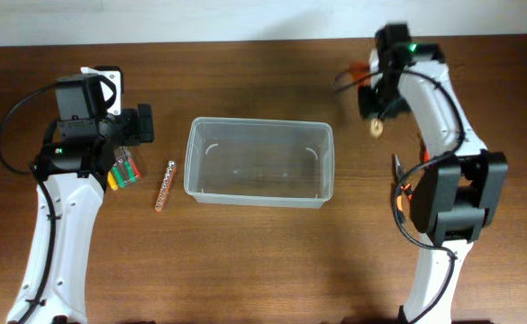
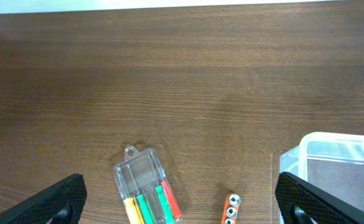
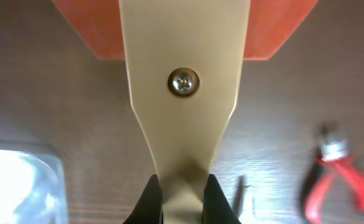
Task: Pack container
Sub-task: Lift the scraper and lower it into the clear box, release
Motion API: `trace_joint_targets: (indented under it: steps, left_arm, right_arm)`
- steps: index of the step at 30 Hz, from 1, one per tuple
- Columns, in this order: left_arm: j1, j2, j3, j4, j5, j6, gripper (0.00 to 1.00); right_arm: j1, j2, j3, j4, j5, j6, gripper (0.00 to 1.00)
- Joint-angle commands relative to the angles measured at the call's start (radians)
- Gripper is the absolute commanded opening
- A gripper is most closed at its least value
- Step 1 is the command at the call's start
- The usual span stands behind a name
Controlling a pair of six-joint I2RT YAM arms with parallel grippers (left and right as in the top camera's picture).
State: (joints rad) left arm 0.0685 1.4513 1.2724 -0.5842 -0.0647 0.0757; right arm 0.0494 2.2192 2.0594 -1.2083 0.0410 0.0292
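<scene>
Right wrist view: the right gripper (image 3: 182, 198) is clamped on the narrow neck of a tan-handled tool (image 3: 183, 118) with an orange head. Lift clear of the table (image 1: 263, 261), keep the tool level, carry it left over the empty container (image 1: 259, 162) at table centre, and lower it inside the rim before releasing. The red-handled pliers (image 3: 339, 177) lie near the grasp; avoid snagging them. The left gripper (image 2: 180, 202) stands fully spread over the screwdriver case (image 2: 147, 194) and an orange bit strip (image 2: 231, 208), clear of the path
</scene>
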Motion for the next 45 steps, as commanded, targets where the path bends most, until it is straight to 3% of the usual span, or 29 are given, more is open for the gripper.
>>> trace_joint_targets:
  steps: [1, 7, 9, 15, 26, 31, 45]
  left_arm:
    - [0.004, -0.004, 0.024, -0.001, -0.010, 0.016, 0.99]
    - [0.004, -0.004, 0.024, -0.001, -0.010, 0.016, 0.99]
    - [0.004, -0.004, 0.024, -0.001, -0.011, 0.016, 0.99]
    - [0.004, -0.004, 0.024, -0.001, -0.010, 0.016, 0.99]
    - [0.004, -0.004, 0.024, -0.001, -0.011, 0.016, 0.99]
    - [0.004, -0.004, 0.024, -0.001, -0.011, 0.016, 0.99]
    - [0.004, -0.004, 0.024, -0.001, -0.011, 0.016, 0.99]
  right_arm:
    - [0.003, -0.018, 0.159, -0.057, 0.040, -0.065, 0.04]
    - [0.024, -0.019, 0.337, -0.177, -0.100, -0.311, 0.04]
    - [0.042, -0.019, 0.374, -0.250, -0.250, -0.452, 0.04]
    - [0.091, -0.019, 0.378, -0.387, -0.455, -0.622, 0.04]
    - [0.319, -0.015, 0.378, -0.429, -0.444, -0.761, 0.04]
    - [0.415, 0.000, 0.363, -0.420, -0.304, -0.778, 0.04]
    - [0.427, 0.000, 0.021, -0.242, -0.268, -0.780, 0.04]
